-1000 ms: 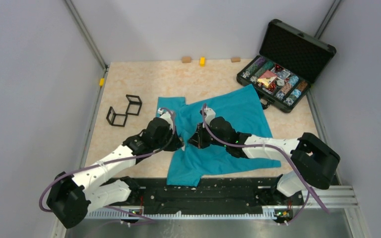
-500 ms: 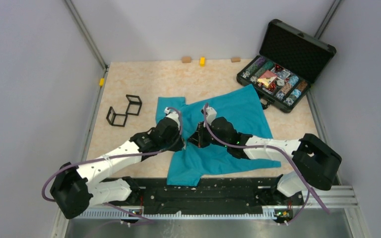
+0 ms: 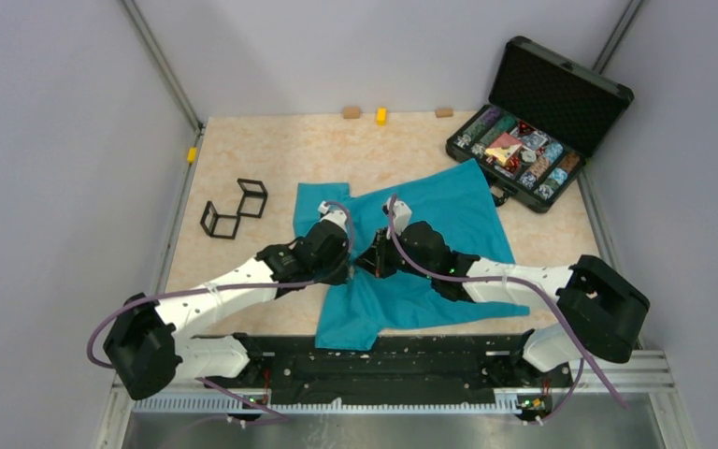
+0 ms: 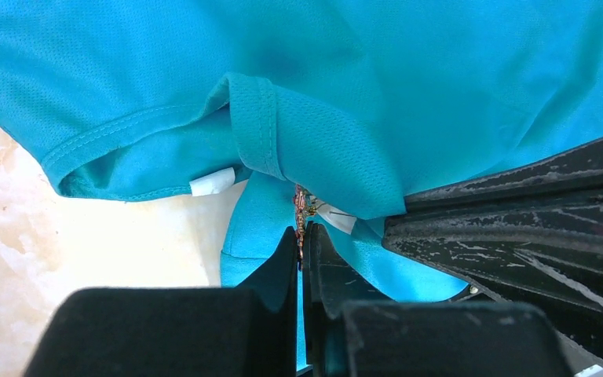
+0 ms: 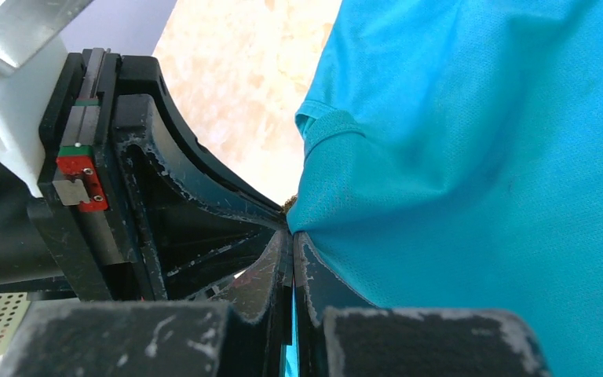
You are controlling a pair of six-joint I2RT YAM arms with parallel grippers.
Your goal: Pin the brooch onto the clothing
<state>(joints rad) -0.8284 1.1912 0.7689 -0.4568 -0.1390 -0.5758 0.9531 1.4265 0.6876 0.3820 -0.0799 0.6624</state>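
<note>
Left claw (image 4: 301, 238) pinches brooch (image 4: 300, 206); right claw (image 5: 291, 234) pinches T-shirt (image 3: 449, 210); beige marbled table (image 3: 280, 154), grey walls (image 3: 355, 47).

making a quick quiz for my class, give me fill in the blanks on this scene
1. The left gripper is shut on the tiny ___.
2. The right gripper pinches a fold of the teal ___.
3. A white label sits inside its ___.
4. The lid of the black case stands ___.
Missing: brooch; T-shirt; collar; open.
</note>
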